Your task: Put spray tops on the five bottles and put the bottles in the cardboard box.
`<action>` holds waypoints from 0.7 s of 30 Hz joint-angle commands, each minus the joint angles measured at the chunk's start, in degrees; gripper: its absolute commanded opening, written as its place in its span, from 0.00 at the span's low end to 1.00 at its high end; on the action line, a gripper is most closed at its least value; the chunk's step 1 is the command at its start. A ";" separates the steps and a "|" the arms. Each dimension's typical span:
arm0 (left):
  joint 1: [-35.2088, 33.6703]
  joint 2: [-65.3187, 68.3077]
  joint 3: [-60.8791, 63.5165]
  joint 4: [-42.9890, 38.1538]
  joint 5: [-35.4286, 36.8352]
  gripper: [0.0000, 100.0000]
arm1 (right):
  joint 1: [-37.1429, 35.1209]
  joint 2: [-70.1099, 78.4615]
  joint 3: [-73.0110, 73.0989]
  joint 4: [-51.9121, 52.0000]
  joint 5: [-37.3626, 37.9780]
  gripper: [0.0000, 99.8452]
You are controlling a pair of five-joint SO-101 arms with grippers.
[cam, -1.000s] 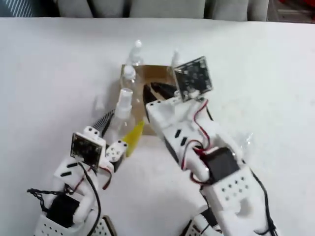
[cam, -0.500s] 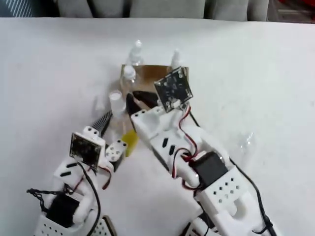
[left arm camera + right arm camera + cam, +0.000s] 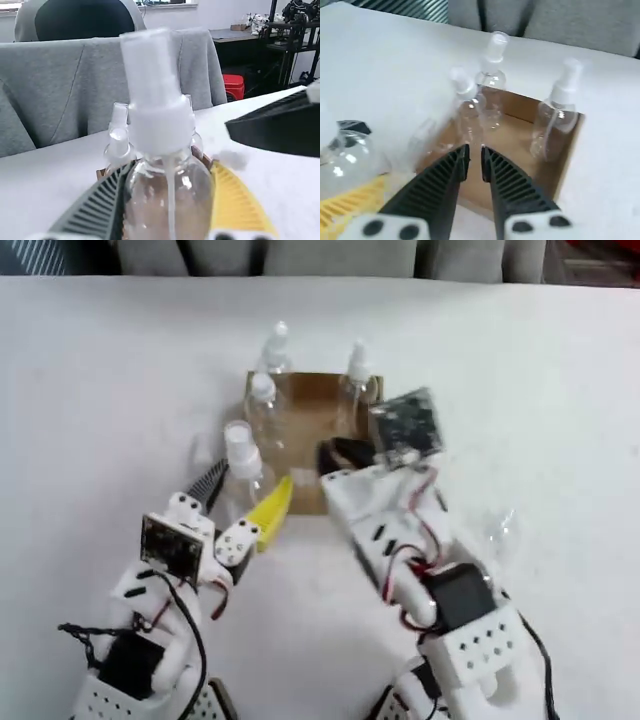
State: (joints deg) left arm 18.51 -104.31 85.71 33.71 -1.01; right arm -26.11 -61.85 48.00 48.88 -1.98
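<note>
Looks well past halfway. Can count three bottles wearing spray tops at the cardboard box [image 3: 305, 418]. Puts the left-side bottle [image 3: 264, 415] and the right-side bottle [image 3: 351, 400] upright inside, against opposite walls. Cannot tell of the far bottle [image 3: 277, 358] whether inside at the back or just behind the far wall.

Finds a fourth, the held bottle [image 3: 167, 205], upright in the left pincer [image 3: 247, 485], clamped by its clear body from both sides. Shows a spray top [image 3: 155, 100] seated on the neck, well above the fingertips; cannot say how tightly screwed. Places that bottle just outside the box, beside its near left corner and close to the left-side bottle.

Cannot pick out a fifth bottle with any certainty. Notes only a faint clear shape [image 3: 500, 525] on the tabletop [image 3: 100, 370], well to the right of the box, too vague to name.

Finds the right pincer [image 3: 475, 149] above the near part of the box, ajar by a narrow slit and gripping nothing. Points into the box toward the left-side bottle, apart from the held bottle off to its side.

Leaves, by this reckoning, setting the held bottle into the box, then topping and boxing any bottle left over.
</note>
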 commanded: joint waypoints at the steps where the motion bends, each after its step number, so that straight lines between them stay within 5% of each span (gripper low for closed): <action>1: 0.31 -0.66 1.85 -7.74 0.53 0.02 | 8.31 -4.26 2.37 2.42 0.70 0.02; 10: -4.79 -0.31 5.19 -22.59 0.62 0.02 | 25.63 -13.14 20.75 1.54 5.71 0.02; 21: -4.62 11.30 -5.71 -23.38 0.62 0.02 | 32.04 -21.76 44.40 -13.85 6.68 0.02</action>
State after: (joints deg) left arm 14.55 -101.93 89.58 12.62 -1.01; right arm 5.36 -81.45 89.76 38.59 4.18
